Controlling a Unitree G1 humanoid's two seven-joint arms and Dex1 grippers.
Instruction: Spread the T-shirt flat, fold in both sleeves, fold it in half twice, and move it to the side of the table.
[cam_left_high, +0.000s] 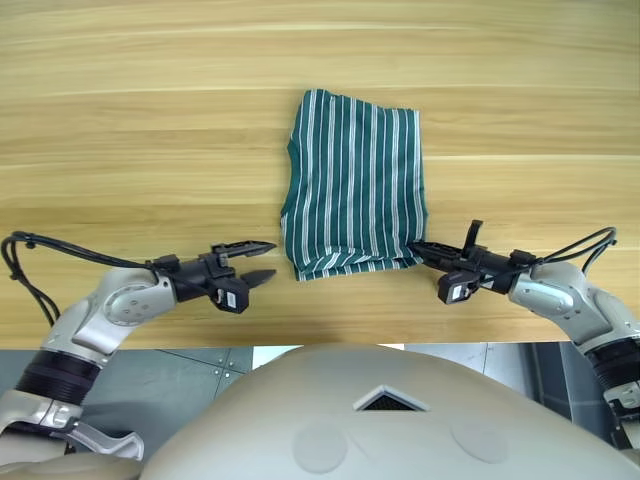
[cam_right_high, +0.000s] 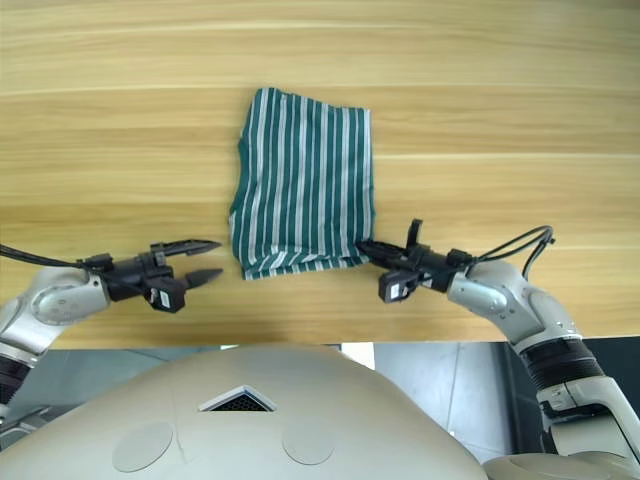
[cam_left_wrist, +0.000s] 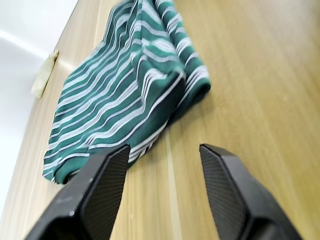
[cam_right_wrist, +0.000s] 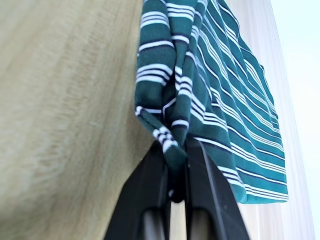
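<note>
- Left gripper (cam_left_high: 268, 259): fingers spread, empty, just beside the near left corner of the striped T-shirt (cam_left_high: 355, 185); I'd pinch there first
- The T-shirt lies folded mid-tabletop (cam_left_high: 120, 130), toward the near edge
- Right gripper (cam_left_high: 414, 246) is clamped on its near right corner; I'd then drag evenly

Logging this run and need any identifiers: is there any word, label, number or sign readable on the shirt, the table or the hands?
No readable text anywhere.
T-shirt: stripes only, no print visible.
Small pale patch on the left hand, another on the right hand: too small to read.
Table: wood grain, no writing.
</note>
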